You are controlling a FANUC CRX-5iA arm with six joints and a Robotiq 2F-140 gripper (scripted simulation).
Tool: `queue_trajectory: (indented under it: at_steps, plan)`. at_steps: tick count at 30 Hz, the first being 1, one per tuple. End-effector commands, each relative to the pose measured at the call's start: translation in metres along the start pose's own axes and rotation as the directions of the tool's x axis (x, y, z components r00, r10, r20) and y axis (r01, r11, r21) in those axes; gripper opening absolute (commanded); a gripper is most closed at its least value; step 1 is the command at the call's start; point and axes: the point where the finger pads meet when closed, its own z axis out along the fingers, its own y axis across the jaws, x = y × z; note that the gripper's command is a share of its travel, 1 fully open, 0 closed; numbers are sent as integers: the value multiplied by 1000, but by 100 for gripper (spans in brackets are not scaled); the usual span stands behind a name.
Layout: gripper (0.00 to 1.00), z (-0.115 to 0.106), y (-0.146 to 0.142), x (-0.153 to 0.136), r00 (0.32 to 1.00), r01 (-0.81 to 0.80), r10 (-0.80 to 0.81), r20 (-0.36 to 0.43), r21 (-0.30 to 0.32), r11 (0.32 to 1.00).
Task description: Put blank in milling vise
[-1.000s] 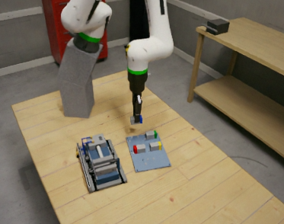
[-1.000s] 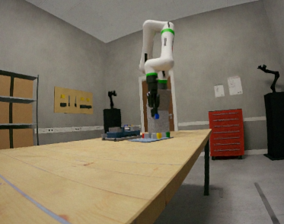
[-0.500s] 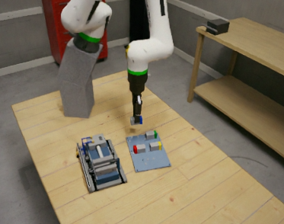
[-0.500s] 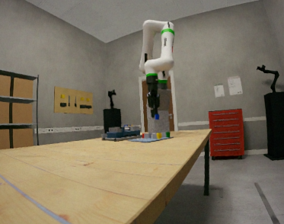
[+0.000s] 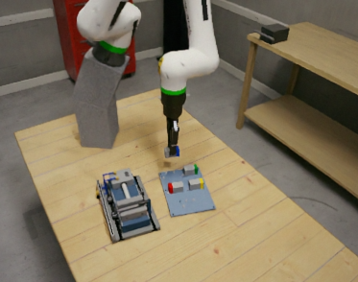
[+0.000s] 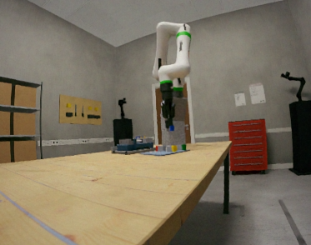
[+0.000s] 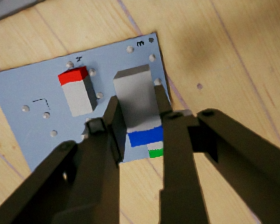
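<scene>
My gripper (image 5: 172, 152) (image 7: 140, 104) is shut on the blank with the blue end (image 7: 136, 100) and holds it in the air above the plate's far edge. The blue end shows in the top view (image 5: 178, 152) and the exterior view (image 6: 172, 128). The plate (image 5: 184, 207) (image 7: 11, 85) lies on the table. On it are the blank with the red end (image 5: 177, 187) (image 7: 79, 95), the blank with the yellow end (image 5: 196, 184) and the blank with the green end (image 5: 190, 170). In the wrist view the yellow-ended blank is hidden. The milling vise (image 5: 135, 223) (image 6: 135, 147) stands beside the plate.
The vise has blue hoses (image 5: 107, 177) at its far end, and a light rod (image 5: 126, 191) shows between its blocks. The plate has small upright pins (image 7: 25, 108). The grey robot pedestal (image 5: 97, 115) stands behind the vise. A wooden bench (image 5: 322, 53) is off to the right.
</scene>
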Motion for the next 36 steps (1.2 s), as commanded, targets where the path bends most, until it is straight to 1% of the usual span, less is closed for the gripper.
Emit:
queue_trajectory:
  at_steps: [1,8,23,26,36]
  plan:
    - [10,0,-1,0,1000,0,0,1,1,1000]
    - [10,1,-1,0,1000,0,0,1,1,1000]
    - [10,2,-1,0,974,228,-228,0,1,974]
    - [10,2,-1,0,977,212,-212,-7,2,977]
    - [10,2,-1,0,933,359,-359,-6,1,933]
